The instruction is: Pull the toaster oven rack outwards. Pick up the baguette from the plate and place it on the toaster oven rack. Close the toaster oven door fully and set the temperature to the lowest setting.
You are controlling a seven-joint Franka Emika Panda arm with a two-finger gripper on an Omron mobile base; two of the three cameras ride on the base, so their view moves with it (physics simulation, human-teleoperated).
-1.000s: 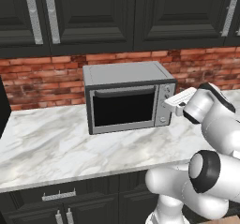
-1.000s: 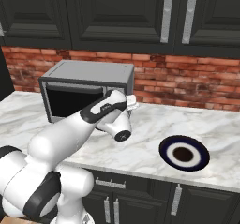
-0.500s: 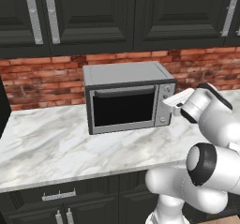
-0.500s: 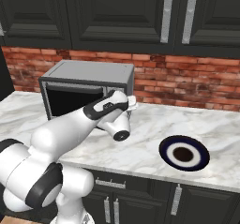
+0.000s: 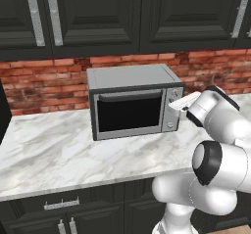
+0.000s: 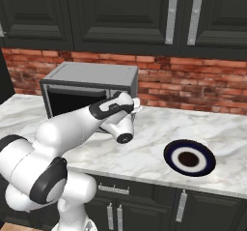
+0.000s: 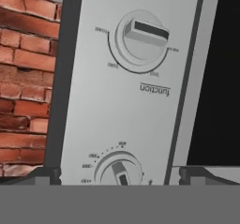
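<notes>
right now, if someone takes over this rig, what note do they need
Tool: open, tips either side of the upper numbered knob on the oven panel, above the function knob.
Things: door shut; plate bare on the counter to the right; dark glass hides rack and baguette.
Done, judging by that: loading and door closing.
Left: grip the upper knob and turn it to its lowest mark. I cannot read its present setting.

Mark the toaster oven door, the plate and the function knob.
toaster oven door (image 5: 129,113): left base view, on the dark glass.
plate (image 6: 170,152): right base view, on the navy rim's left side.
function knob (image 7: 142,34): hand view, on the knob's round face.
</notes>
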